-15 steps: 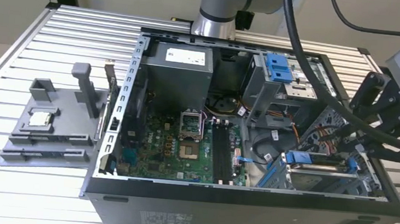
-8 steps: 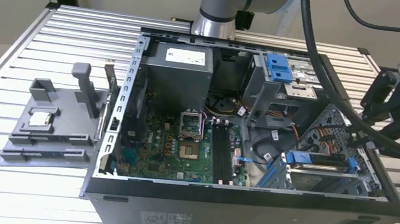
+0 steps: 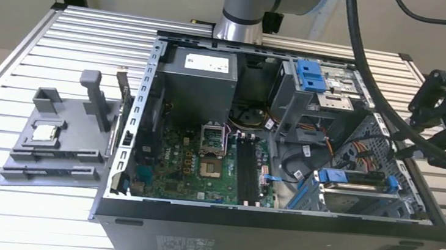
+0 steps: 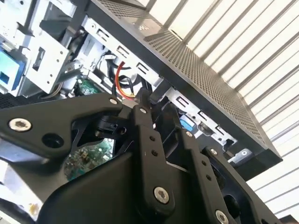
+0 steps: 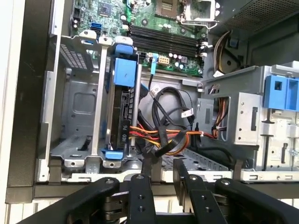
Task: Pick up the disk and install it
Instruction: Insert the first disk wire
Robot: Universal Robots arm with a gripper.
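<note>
The disk (image 3: 354,182) sits seated in the drive cage of the open computer case (image 3: 278,228), its blue bracket (image 5: 124,72) showing. The tool (image 5: 161,179) hangs at the case's edge, fingers nearly together, holding nothing.

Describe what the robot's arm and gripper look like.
The arm is a silver-grey metal tube with a light blue joint cap. The gripper is matte black, built of flat linkage bars joined by silver screws. Thick black cables run along it.

One disk (image 5: 122,112), one computer case (image 3: 278,228), one gripper (image 5: 161,177), seemingly two blue tabs (image 3: 313,75)
</note>
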